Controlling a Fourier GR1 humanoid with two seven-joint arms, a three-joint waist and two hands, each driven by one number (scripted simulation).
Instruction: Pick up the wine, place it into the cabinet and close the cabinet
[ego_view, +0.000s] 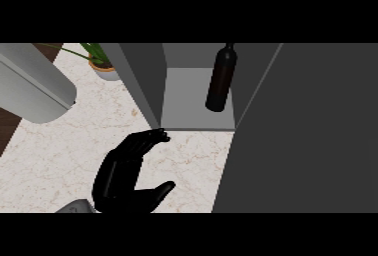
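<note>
Inside the open cabinet (198, 100), a dark wine bottle (220, 77) stands upright.

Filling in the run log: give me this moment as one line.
wine bottle: upright in cabinet | cabinet door: open | left hand: open, near cabinet's front edge | right hand: not in view

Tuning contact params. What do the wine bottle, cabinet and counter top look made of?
Wine bottle: dark glass by its shape, near black, with little sheen visible. Cabinet: flat grey panels, matte, with no grain; likely painted board or laminate, though metal is possible. Counter: pale stone look, cream with thin brown veins, like marble; smooth finish.
</note>
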